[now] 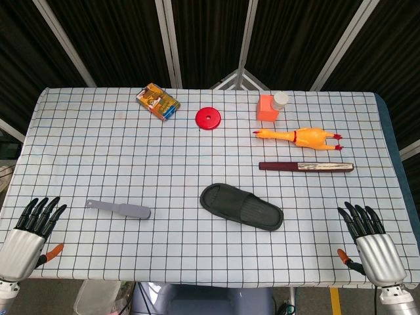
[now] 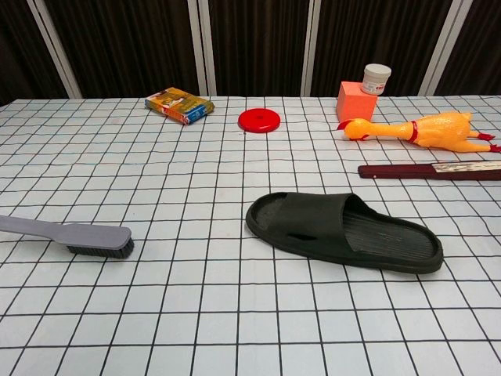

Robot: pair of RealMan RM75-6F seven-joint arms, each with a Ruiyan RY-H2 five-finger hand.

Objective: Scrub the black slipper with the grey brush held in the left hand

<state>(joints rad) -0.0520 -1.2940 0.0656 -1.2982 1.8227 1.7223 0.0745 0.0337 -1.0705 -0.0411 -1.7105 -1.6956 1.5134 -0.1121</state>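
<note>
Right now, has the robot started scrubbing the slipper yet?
Not yet. Nothing looks done: the grey long-handled brush lies on the checked tablecloth, apart from the black rubber slipper. Nothing is in hand either: the left hand and right hand hover empty above the near table edge, fingers apart. Still left: pick up the brush with the left hand, carry it to the slipper, and scrub.

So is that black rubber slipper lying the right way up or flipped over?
Right way up: the black rubber slipper shows its ribbed footbed and strap on top, resting flat on the checked tablecloth.
</note>
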